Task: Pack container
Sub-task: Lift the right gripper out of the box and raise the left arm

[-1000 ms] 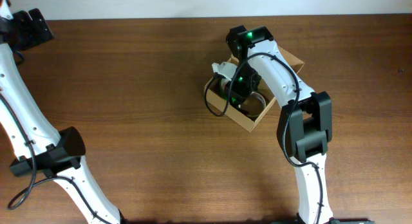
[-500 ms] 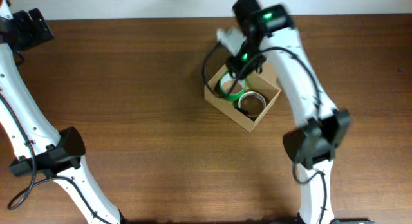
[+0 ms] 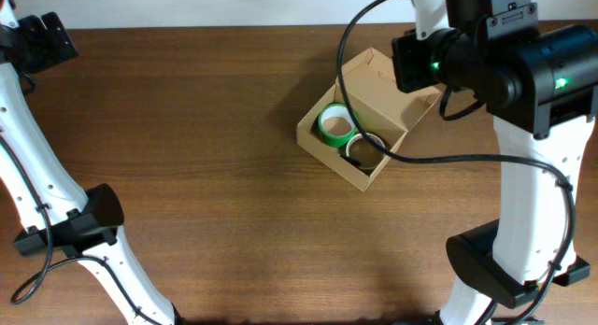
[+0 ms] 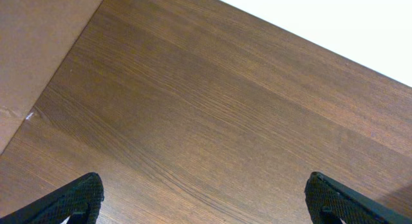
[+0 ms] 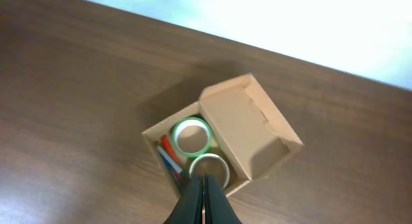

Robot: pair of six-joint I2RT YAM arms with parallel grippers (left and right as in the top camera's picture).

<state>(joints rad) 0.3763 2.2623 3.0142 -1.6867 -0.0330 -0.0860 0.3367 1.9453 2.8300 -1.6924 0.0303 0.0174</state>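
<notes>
The container [image 3: 329,160] sits near the desk's far edge, right of the middle, its lid [image 3: 381,87] standing open toward the far right corner. Inside lie a green tape roll [image 3: 323,127], a pale roll [image 3: 355,146] and some pens [image 5: 167,156], so the step in hand looks like closing up. The right gripper [image 5: 203,195] hangs high above the box, fingers pressed together and holding nothing. It should probably come down behind the lid, push it over the hinge toward the near wall, then tuck the flap inside without catching the rolls. The left gripper [image 4: 205,201], spread wide by the far left corner, could brace the box.
</notes>
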